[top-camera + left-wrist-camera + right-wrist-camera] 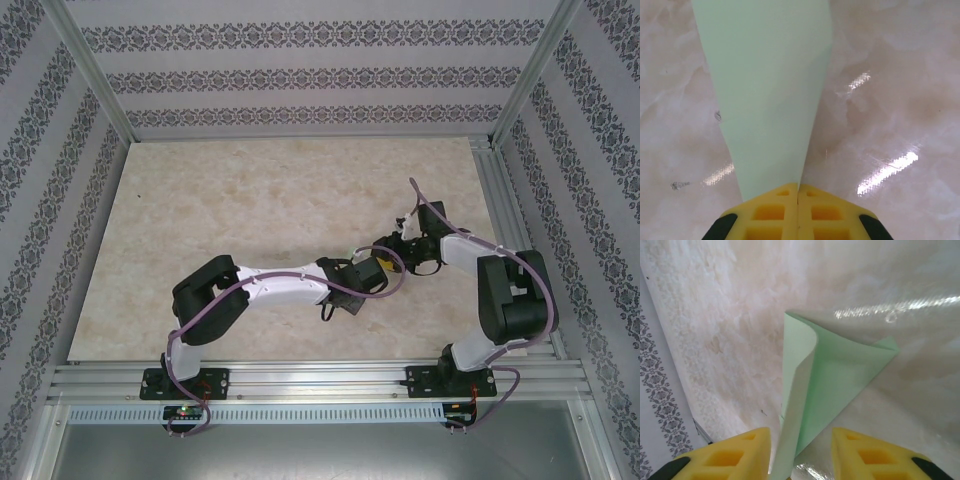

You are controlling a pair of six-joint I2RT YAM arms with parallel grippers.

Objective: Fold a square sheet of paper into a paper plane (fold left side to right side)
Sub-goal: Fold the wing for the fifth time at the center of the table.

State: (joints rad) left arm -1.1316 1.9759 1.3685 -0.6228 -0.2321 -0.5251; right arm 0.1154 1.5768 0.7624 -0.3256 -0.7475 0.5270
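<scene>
The square sheet of paper (767, 90), a wedge low over the table (900, 100), I keep pinched in my closed left gripper (798, 200) as an anchor, while my right gripper (800, 437) straddles its curled flap, jaws parted, gripping nothing.

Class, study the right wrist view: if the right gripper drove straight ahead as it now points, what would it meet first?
The folded green paper: it stands between the parted fingers of the right gripper, directly in line. The table lies behind it, though depth is unclear.
</scene>
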